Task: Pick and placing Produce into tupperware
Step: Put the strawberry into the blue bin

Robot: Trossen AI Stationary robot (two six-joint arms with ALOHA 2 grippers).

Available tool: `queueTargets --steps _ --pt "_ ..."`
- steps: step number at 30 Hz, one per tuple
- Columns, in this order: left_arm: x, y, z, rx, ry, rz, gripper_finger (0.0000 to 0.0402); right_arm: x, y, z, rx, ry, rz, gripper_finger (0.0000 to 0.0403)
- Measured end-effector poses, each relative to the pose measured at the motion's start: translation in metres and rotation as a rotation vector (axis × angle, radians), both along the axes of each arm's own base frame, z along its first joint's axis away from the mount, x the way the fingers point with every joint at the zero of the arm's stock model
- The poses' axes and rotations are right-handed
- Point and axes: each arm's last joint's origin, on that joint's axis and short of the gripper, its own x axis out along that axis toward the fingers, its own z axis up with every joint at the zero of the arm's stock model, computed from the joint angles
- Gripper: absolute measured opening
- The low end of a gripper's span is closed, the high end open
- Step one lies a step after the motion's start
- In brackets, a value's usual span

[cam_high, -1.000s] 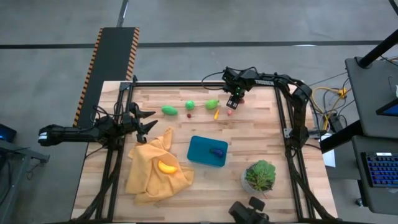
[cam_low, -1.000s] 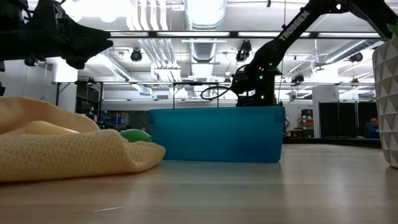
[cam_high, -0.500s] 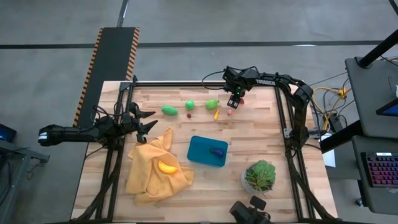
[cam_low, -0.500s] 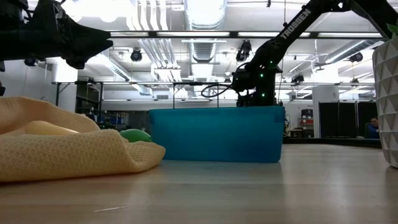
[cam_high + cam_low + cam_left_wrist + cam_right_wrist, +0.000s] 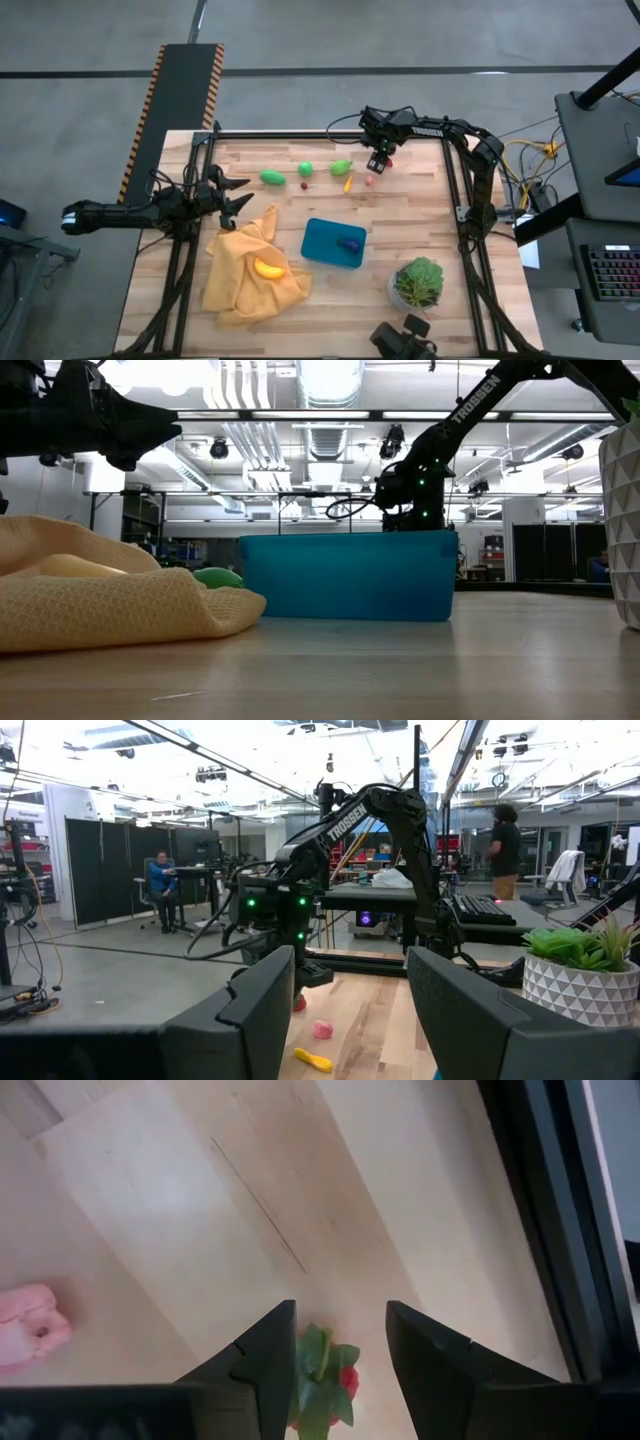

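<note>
The right gripper (image 5: pixel 379 160) stood over the far right part of the table (image 5: pixel 420 215), its fingers spread with a red piece with green leaves (image 5: pixel 322 1385) lying on the wood in the gap between them; no contact could be confirmed. A pink piece (image 5: pixel 30 1338) lay near it on the boards. The left gripper (image 5: pixel 240 192) hung at the table's left edge, beside the yellow cloth (image 5: pixel 240 275), fingers parted and holding nothing. The teal tupperware (image 5: pixel 322 244) sat near the middle of the table, with one small purple piece (image 5: pixel 349 243) inside it. Three green pieces (image 5: pixel 272 178), a small red piece (image 5: pixel 304 185) and an orange piece (image 5: pixel 347 184) lay in a loose row beyond the tupperware. A yellow-orange piece (image 5: pixel 268 267) rested on the cloth. A potted plant (image 5: pixel 418 282) stood at the near right.
</note>
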Motion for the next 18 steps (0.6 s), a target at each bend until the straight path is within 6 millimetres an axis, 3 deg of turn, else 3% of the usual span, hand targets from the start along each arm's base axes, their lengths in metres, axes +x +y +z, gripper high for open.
queueTargets --steps 11,18 --pt "0.0 0.0 0.0 0.0 0.0 0.0 0.0183 -0.0033 0.0015 -0.004 0.013 0.014 -0.005 0.0145" --pt "0.0 0.0 0.0002 0.0 -0.001 0.0 0.0183 -0.0042 0.0008 -0.0043 0.014 0.015 -0.008 0.011"
